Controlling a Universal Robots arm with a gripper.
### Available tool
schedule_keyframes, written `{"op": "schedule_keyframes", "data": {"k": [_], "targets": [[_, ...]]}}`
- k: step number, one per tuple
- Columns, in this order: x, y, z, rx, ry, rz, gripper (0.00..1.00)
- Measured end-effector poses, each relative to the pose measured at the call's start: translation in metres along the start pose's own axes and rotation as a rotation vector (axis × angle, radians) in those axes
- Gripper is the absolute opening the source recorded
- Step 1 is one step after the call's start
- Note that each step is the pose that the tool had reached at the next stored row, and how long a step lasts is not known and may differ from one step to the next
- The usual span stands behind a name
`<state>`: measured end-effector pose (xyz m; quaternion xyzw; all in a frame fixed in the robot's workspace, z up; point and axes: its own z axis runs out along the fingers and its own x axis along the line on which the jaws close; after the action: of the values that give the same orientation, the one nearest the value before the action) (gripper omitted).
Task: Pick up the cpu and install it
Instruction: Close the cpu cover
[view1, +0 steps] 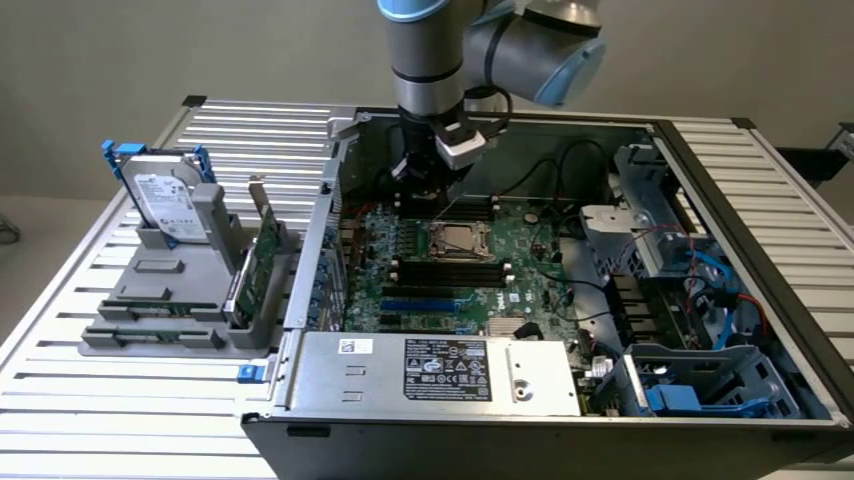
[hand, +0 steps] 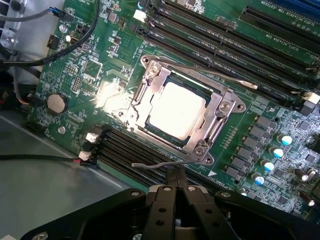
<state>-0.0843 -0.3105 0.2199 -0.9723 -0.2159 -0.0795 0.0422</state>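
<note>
Nearest in the wrist view, the black metal two-fingered gripper (hand: 176, 181) has its fingers pressed together with nothing between them. Just beyond its tips, apart from them, the small flat square cpu with a shiny silver-grey metal top (hand: 178, 110) lies seated in the dark square socket with a hinged bare-metal frame (hand: 215, 116); a thin wire lever (hand: 155, 164) lies along the socket's near edge. The socket sits on the green printed motherboard (hand: 85, 75), flanked by long black memory slots (hand: 130, 152) on both sides, with a round silver coin cell (hand: 56, 103) and a row of small cylindrical capacitors (hand: 272, 151) further off. In the exterior view the board lies flat in the open grey sheet-metal computer case (view1: 747, 200) — the gripper (view1: 430, 205) hangs over the socket (view1: 455, 240), and a boxy silver power supply with a black-and-white label (view1: 447, 370) fills the case's near side. Off to the exterior view's left, on the ribbed aluminium table (view1: 160, 400), a grey plastic rack (view1: 160, 300) holds an upright rectangular silver hard drive with blue handles (view1: 167, 200) and a green expansion card standing on edge (view1: 264, 255).
</note>
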Motion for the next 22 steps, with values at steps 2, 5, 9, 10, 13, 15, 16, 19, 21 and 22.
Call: {"op": "schedule_keyframes", "data": {"k": [2, 5, 9, 10, 13, 15, 16, 19, 21, 22], "targets": [[-0.0004, 0.0008, -0.0001, -0.0012, 0.0, 0.008, 0.11], [-0.0006, 0.0013, -0.0002, -0.0032, 0.0002, 0.018, 0.11], [-0.0008, 0.002, -0.0002, -0.0081, 0.0015, 0.045, 0.11], [-0.0009, 0.0022, -0.0002, -0.0098, 0.0019, 0.054, 0.11], [-0.001, 0.0025, -0.0003, -0.0136, 0.003, 0.077, 0.11], [-0.001, 0.0027, -0.0003, -0.0153, 0.0034, 0.086, 0.11], [-0.0009, 0.0028, -0.0003, -0.016, 0.0037, 0.09, 0.11], [-0.0001, 0.0031, -0.0002, -0.017, 0.0039, 0.096, 0.11], [0.0008, 0.0035, 0.0, -0.0173, 0.0041, 0.098, 0.11], [0.0013, 0.0038, 0.0002, -0.0175, 0.0041, 0.099, 0.11]]}}
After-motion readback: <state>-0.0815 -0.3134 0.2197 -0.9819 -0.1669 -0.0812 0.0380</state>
